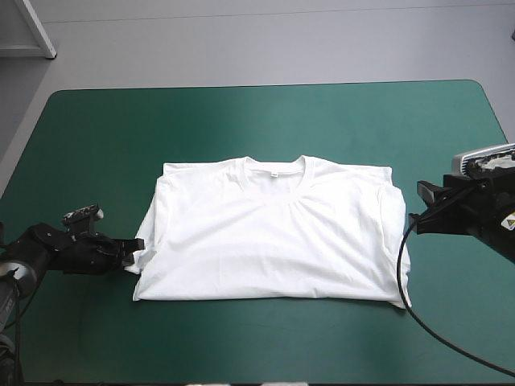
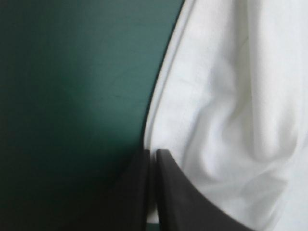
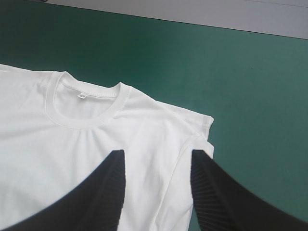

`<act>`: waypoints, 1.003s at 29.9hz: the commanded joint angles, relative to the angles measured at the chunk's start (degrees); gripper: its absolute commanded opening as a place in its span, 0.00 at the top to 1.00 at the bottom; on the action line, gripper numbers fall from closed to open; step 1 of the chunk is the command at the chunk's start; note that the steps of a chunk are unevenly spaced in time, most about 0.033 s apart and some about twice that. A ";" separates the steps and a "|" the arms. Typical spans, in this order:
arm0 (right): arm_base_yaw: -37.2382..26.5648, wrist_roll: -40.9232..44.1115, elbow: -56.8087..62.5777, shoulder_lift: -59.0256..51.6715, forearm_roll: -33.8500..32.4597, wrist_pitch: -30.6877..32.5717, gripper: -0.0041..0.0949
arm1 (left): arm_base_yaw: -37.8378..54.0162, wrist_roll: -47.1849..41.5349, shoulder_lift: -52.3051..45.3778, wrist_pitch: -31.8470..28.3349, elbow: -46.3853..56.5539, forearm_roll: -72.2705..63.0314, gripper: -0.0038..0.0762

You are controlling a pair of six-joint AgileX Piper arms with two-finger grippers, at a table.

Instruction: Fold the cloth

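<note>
The left tool, pressed almost together, pinches the T-shirt at its near-left corner, probably to lift a fold. The T-shirt lies flat mid-surface. The right tool hangs spread at the T-shirt's right edge, seemingly readying a matching grip.

A table with a teal-green cover and rounded far corners fills most of the scene. The cover is brighter through its middle and darker toward its left edge. Beyond the far edge lies a plain pale grey floor, with part of a white frame standing past the far left corner.
</note>
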 commanded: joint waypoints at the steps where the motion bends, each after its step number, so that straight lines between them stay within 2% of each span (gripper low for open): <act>1: -0.28 -0.58 -1.28 -0.39 1.32 -3.42 0.54 | -0.05 0.23 -2.04 -1.19 -1.49 -2.25 0.93; 10: -0.28 -0.58 -1.28 -0.39 1.32 -3.75 0.54 | -0.05 2.42 -6.58 3.20 -7.75 -5.95 0.93; 17: -0.28 -0.58 -1.28 -0.39 1.40 -3.87 0.54 | -1.99 5.05 -6.96 10.95 -10.57 -9.46 0.93; 23: -0.28 -0.58 -1.28 -0.39 1.56 -3.87 0.54 | -12.13 4.79 -6.45 7.86 -10.57 -10.24 0.93; 30: -0.28 -0.58 -1.28 -0.61 2.43 -3.76 0.54 | -21.58 4.65 0.26 6.12 -10.57 -10.14 0.93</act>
